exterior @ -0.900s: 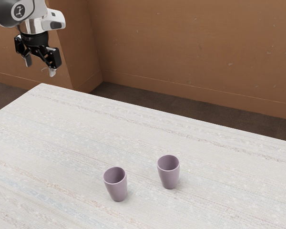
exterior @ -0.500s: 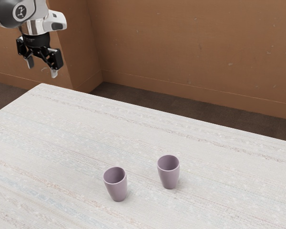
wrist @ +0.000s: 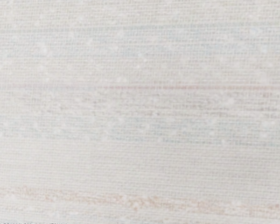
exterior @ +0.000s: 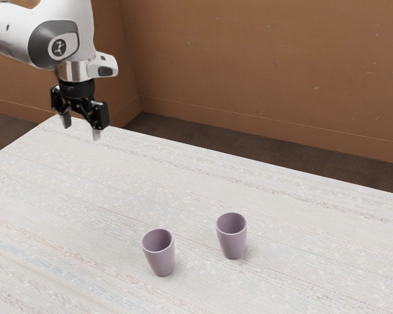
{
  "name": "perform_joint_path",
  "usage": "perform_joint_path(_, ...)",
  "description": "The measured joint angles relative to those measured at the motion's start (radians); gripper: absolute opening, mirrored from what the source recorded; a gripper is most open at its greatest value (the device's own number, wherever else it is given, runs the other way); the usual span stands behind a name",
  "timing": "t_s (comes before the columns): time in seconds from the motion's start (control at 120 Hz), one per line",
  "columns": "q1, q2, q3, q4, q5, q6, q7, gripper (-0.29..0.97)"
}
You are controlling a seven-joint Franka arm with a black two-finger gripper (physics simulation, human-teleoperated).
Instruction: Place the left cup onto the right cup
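Observation:
Two mauve cups stand upright and apart on the pale woven tabletop [exterior: 85,196]. The left cup [exterior: 158,252] is nearer the front edge; the right cup [exterior: 231,235] sits a little farther back. My gripper [exterior: 81,128] hangs open and empty above the table's far corner, at the exterior view's upper left, well away from both cups. Under my hand, the wrist view holds bare tabletop [wrist: 140,112].
A brown wall with a protruding corner [exterior: 111,78] rises behind the table, with dark floor [exterior: 262,147] between wall and table edge. Wide bare tabletop lies between my gripper and the cups.
My arm has swung down and toward the exterior view's right, bringing the gripper from beyond the table's corner to just over it. The cups have not moved.

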Motion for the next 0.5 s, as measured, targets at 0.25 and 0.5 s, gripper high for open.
perform_joint_path(0.25,0.003,0.015,-0.004,-0.126,-0.052,0.102,-0.042,0.68)
perform_joint_path(0.5,0.026,0.03,-0.04,-0.202,-0.086,0.159,-0.086,0.68)
